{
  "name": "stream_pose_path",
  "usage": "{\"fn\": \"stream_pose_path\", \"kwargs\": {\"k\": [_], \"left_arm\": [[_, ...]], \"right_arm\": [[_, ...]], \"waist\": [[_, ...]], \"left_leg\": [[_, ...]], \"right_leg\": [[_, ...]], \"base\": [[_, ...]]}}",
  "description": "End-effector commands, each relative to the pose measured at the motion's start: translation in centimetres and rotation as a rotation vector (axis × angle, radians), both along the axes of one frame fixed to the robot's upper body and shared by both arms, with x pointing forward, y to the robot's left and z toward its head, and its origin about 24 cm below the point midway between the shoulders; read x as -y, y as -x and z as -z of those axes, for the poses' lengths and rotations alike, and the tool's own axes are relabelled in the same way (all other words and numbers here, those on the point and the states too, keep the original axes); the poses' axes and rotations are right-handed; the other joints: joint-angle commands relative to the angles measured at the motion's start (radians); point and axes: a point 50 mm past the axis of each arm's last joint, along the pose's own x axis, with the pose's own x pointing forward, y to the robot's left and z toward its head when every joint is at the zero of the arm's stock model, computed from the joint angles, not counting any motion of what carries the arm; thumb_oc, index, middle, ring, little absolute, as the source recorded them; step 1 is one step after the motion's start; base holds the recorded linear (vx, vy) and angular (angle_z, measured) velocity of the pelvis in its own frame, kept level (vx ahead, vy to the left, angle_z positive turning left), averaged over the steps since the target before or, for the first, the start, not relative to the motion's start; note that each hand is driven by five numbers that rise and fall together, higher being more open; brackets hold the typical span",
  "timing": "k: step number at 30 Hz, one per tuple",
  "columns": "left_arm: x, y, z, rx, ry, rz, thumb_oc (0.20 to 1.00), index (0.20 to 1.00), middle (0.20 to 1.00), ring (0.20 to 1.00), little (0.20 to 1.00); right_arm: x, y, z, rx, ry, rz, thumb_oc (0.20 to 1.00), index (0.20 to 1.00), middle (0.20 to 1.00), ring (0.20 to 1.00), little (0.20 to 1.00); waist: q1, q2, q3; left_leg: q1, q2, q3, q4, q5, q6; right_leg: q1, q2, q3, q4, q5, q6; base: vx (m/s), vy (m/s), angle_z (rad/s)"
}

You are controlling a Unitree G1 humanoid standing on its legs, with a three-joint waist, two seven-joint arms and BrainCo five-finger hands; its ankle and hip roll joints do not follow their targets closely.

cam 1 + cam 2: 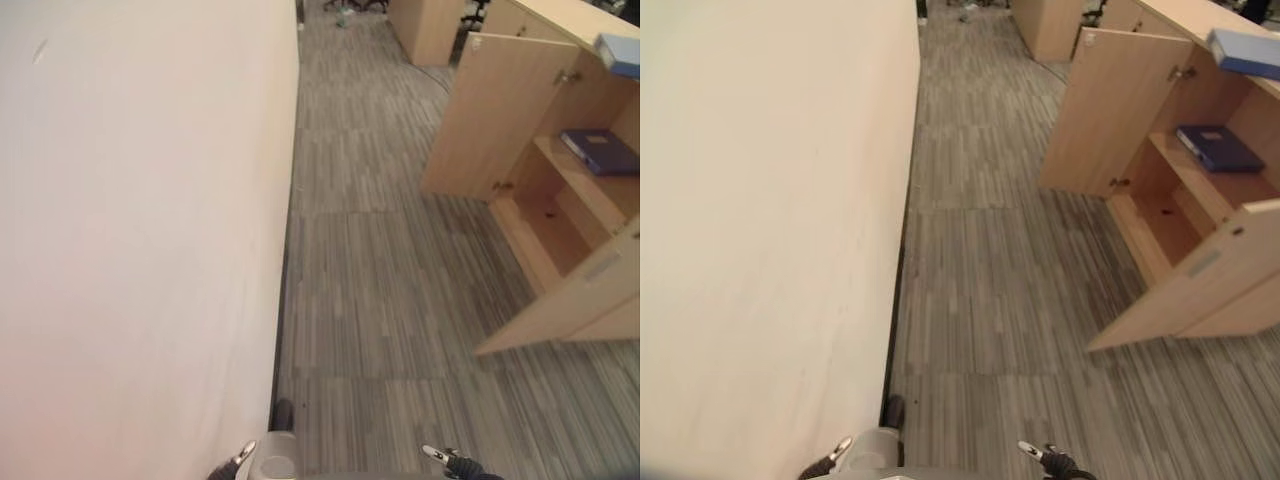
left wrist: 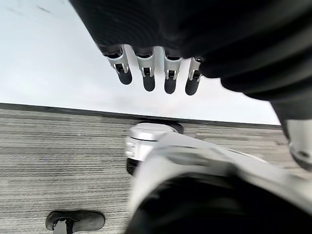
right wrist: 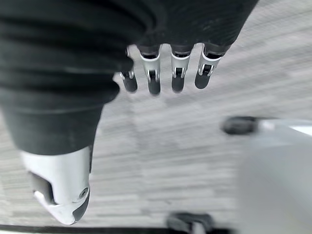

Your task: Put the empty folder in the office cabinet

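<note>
The dark blue folder (image 1: 600,151) lies flat on the upper shelf of the office cabinet (image 1: 560,215), which stands open at the far right with both doors swung wide; the lower compartment looks bare. A lighter blue folder (image 1: 1245,53) rests on the cabinet's top. Judging by this, the placing step looks done, and what remains would be shutting the doors or stepping clear. The left hand (image 2: 156,73) and right hand (image 3: 165,73) hang low with fingers relaxed and straight, holding nothing, above the grey carpet floor (image 1: 380,300) beside a pale wall (image 1: 140,240).
</note>
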Motion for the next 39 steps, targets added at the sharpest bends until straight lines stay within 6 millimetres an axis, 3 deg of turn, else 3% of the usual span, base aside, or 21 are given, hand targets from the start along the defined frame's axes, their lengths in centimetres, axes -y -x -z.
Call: {"fn": "stream_pose_path", "kwargs": {"k": [1, 2, 3, 4, 8, 10, 11, 12, 13, 15, 16, 18, 22, 25, 27, 31, 33, 34, 35, 36, 39], "left_arm": [[-2.2, -4.8, -1.6, 0.128, -0.079, 0.102, 1.000, 1.000, 1.000, 1.000, 1.000], [-2.2, -4.8, -1.6, 0.128, -0.079, 0.102, 1.000, 1.000, 1.000, 1.000, 1.000], [-2.3, -4.8, -1.6, 0.128, -0.083, 0.107, 1.000, 1.000, 1.000, 1.000, 1.000], [-2.5, -5.2, -1.8, 0.140, -0.086, 0.112, 1.000, 1.000, 1.000, 1.000, 1.000], [-2.7, -6.3, -2.2, 0.174, -0.100, 0.127, 1.000, 1.000, 1.000, 1.000, 1.000], [-2.6, -6.5, -2.3, 0.179, -0.099, 0.127, 1.000, 1.000, 1.000, 1.000, 1.000], [-2.7, -6.7, -2.3, 0.189, -0.103, 0.124, 1.000, 1.000, 1.000, 1.000, 1.000], [-2.6, -6.7, -2.3, 0.190, -0.100, 0.123, 1.000, 1.000, 1.000, 1.000, 1.000], [-2.6, -6.7, -2.3, 0.190, -0.100, 0.123, 1.000, 1.000, 1.000, 1.000, 1.000], [-2.6, -6.8, -2.4, 0.196, -0.098, 0.116, 1.000, 1.000, 1.000, 1.000, 1.000], [-2.6, -6.9, -2.4, 0.199, -0.097, 0.117, 1.000, 1.000, 1.000, 1.000, 1.000], [-2.3, -6.7, -2.3, 0.190, -0.087, 0.131, 1.000, 1.000, 1.000, 1.000, 1.000], [-1.9, -6.7, -2.1, 0.185, -0.081, 0.144, 1.000, 1.000, 1.000, 1.000, 1.000], [-1.6, -6.7, -2.1, 0.188, -0.076, 0.147, 1.000, 1.000, 1.000, 1.000, 1.000], [-1.5, -6.5, -2.0, 0.184, -0.074, 0.151, 1.000, 1.000, 1.000, 1.000, 1.000], [-1.3, -5.6, -1.6, 0.156, -0.059, 0.152, 1.000, 1.000, 1.000, 1.000, 1.000], [-1.2, -5.4, -1.5, 0.153, -0.060, 0.150, 1.000, 1.000, 1.000, 1.000, 1.000], [-0.8, -5.5, -1.5, 0.159, -0.050, 0.142, 1.000, 1.000, 1.000, 1.000, 1.000], [-0.7, -5.5, -1.5, 0.159, -0.049, 0.142, 1.000, 1.000, 1.000, 1.000, 1.000], [-0.4, -5.9, -1.5, 0.171, -0.041, 0.149, 1.000, 1.000, 1.000, 1.000, 1.000], [0.1, -6.5, -1.6, 0.189, -0.032, 0.160, 1.000, 1.000, 1.000, 1.000, 1.000]], "right_arm": [[2.1, 0.3, -0.6, 0.011, 0.044, 0.016, 1.000, 1.000, 1.000, 1.000, 1.000], [2.1, 0.3, -0.6, 0.011, 0.044, 0.016, 1.000, 1.000, 1.000, 1.000, 1.000], [2.0, 0.2, -0.6, 0.013, 0.040, 0.014, 1.000, 1.000, 1.000, 1.000, 1.000], [1.7, -0.2, -0.6, 0.022, 0.031, -0.004, 1.000, 1.000, 1.000, 1.000, 1.000], [1.5, -1.6, -0.9, 0.069, 0.033, -0.001, 1.000, 1.000, 1.000, 1.000, 1.000], [1.5, -1.9, -1.0, 0.080, 0.032, 0.008, 1.000, 1.000, 1.000, 1.000, 1.000], [1.4, -2.2, -1.1, 0.094, 0.031, 0.031, 1.000, 1.000, 1.000, 1.000, 1.000], [1.5, -2.2, -1.1, 0.099, 0.031, 0.037, 1.000, 1.000, 1.000, 1.000, 1.000], [1.5, -2.2, -1.1, 0.099, 0.032, 0.037, 1.000, 1.000, 1.000, 1.000, 1.000], [1.6, -2.0, -1.1, 0.096, 0.037, 0.047, 1.000, 1.000, 1.000, 1.000, 1.000], [1.8, -1.6, -1.0, 0.083, 0.044, 0.055, 1.000, 1.000, 1.000, 1.000, 1.000], [2.2, -1.1, -0.9, 0.063, 0.056, 0.061, 1.000, 1.000, 1.000, 1.000, 1.000], [2.6, -0.2, -0.8, 0.024, 0.069, 0.071, 1.000, 1.000, 1.000, 1.000, 1.000], [2.8, 0.6, -0.6, -0.014, 0.078, 0.067, 1.000, 1.000, 1.000, 1.000, 1.000], [3.0, 1.3, -0.5, -0.043, 0.093, 0.057, 1.000, 1.000, 1.000, 1.000, 1.000], [3.5, 3.2, -0.3, -0.096, 0.102, 0.066, 1.000, 1.000, 1.000, 1.000, 1.000], [3.7, 3.4, -0.4, -0.101, 0.108, 0.063, 1.000, 1.000, 1.000, 1.000, 1.000], [4.2, 3.4, -0.6, -0.097, 0.118, 0.067, 1.000, 1.000, 1.000, 1.000, 1.000], [4.2, 3.4, -0.6, -0.097, 0.118, 0.067, 1.000, 1.000, 1.000, 1.000, 1.000], [4.6, 3.2, -0.7, -0.087, 0.125, 0.077, 1.000, 1.000, 1.000, 1.000, 1.000], [5.1, 2.4, -1.1, -0.055, 0.134, 0.082, 1.000, 1.000, 1.000, 1.000, 1.000]], "waist": [[-0.002, 0.021, -0.035], [-0.001, 0.019, -0.035], [-0.002, 0.010, -0.041], [-0.001, -0.002, -0.050], [-0.015, 0.020, -0.033], [-0.020, 0.033, -0.023], [-0.036, 0.064, 0.000], [-0.040, 0.082, 0.000], [-0.040, 0.080, 0.002], [-0.063, 0.089, 0.020], [-0.071, 0.098, 0.027], [-0.087, 0.102, 0.036], [-0.115, 0.094, 0.047], [-0.147, 0.097, 0.065], [-0.164, 0.100, 0.067], [-0.177, 0.100, 0.031], [-0.184, 0.108, 0.026], [-0.195, 0.130, 0.014], [-0.195, 0.132, 0.014], [-0.201, 0.143, 0.015], [-0.211, 0.160, 0.012]], "left_leg": [[-0.145, 0.068, 0.027, -0.020, 0.119, -0.024], [-0.146, 0.067, 0.028, -0.019, 0.118, -0.024], [-0.139, 0.053, 0.040, -0.014, 0.108, -0.014], [-0.121, 0.026, 0.063, -0.014, 0.079, 0.008], [-0.046, -0.008, 0.102, -0.035, 0.010, 0.062], [-0.023, -0.013, 0.102, -0.042, 0.000, 0.072], [0.046, -0.022, 0.111, -0.071, -0.023, 0.090], [0.071, -0.018, 0.109, -0.083, -0.031, 0.093], [0.074, -0.021, 0.110, -0.086, -0.030, 0.093], [0.136, -0.046, 0.106, -0.106, -0.056, 0.096], [0.167, -0.047, 0.109, -0.114, -0.072, 0.091], [0.212, -0.050, 0.105, -0.123, -0.103, 0.079], [0.274, -0.072, 0.097, -0.136, -0.142, 0.069], [0.318, -0.079, 0.083, -0.136, -0.180, 0.056], [0.356, -0.078, 0.088, -0.136, -0.215, 0.044], [0.417, -0.081, 0.077, -0.136, -0.262, 0.032], [0.430, -0.067, 0.074, -0.136, -0.266, 0.026], [0.440, -0.025, 0.067, -0.115, -0.264, 0.004], [0.439, -0.022, 0.067, -0.114, -0.266, 0.003], [0.423, 0.006, 0.073, -0.067, -0.253, -0.017], [0.399, 0.040, 0.081, -0.005, -0.207, -0.054]], "right_leg": [[0.025, 0.022, 0.047, 0.187, -0.083, 0.046], [0.024, 0.021, 0.047, 0.188, -0.083, 0.047], [0.011, 0.013, 0.051, 0.217, -0.035, 0.064], [-0.027, 0.002, 0.057, 0.292, 0.080, 0.097], [-0.150, -0.006, 0.027, 0.524, 0.313, 0.165], [-0.175, -0.005, 0.006, 0.579, 0.342, 0.170], [-0.230, 0.001, -0.029, 0.678, 0.356, 0.170], [-0.258, 0.011, -0.038, 0.688, 0.353, 0.170], [-0.258, 0.008, -0.038, 0.693, 0.349, 0.170], [-0.323, 0.003, -0.071, 0.691, 0.279, 0.157], [-0.353, -0.010, -0.134, 0.576, 0.202, 0.131], [-0.385, -0.032, -0.204, 0.446, 0.126, 0.096], [-0.429, -0.032, -0.206, 0.249, 0.183, 0.095], [-0.483, -0.043, -0.211, 0.117, 0.252, 0.114], [-0.512, -0.071, -0.252, 0.066, 0.297, 0.126], [-0.479, -0.079, -0.244, 0.045, 0.342, 0.120], [-0.468, -0.074, -0.248, 0.048, 0.348, 0.113], [-0.450, -0.038, -0.244, 0.053, 0.324, 0.093], [-0.450, -0.036, -0.245, 0.053, 0.324, 0.092], [-0.439, -0.019, -0.249, 0.057, 0.299, 0.071], [-0.416, 0.005, -0.265, 0.049, 0.270, 0.049]], "base": [[0.33, 0.262, 0.10], [0.30, 0.249, 0.14], [0.24, 0.221, 0.18], [0.31, 0.298, 0.12], [0.19, 0.236, -0.20], [0.14, 0.190, -0.22], [0.23, 0.285, 0.18], [0.19, 0.222, 0.22], [0.15, 0.133, 0.04], [0.31, 0.141, 0.00], [0.42, 0.095, -0.05], [0.36, -0.015, -0.10], [0.22, -0.053, 0.19], [0.25, -0.086, -0.33], [0.33, -0.139, -0.23], [0.36, -0.139, -0.07], [0.30, -0.183, -0.14], [0.25, -0.190, -0.17], [0.38, -0.314, 0.00], [0.20, -0.194, 0.08], [0.18, -0.167, -0.06]]}}
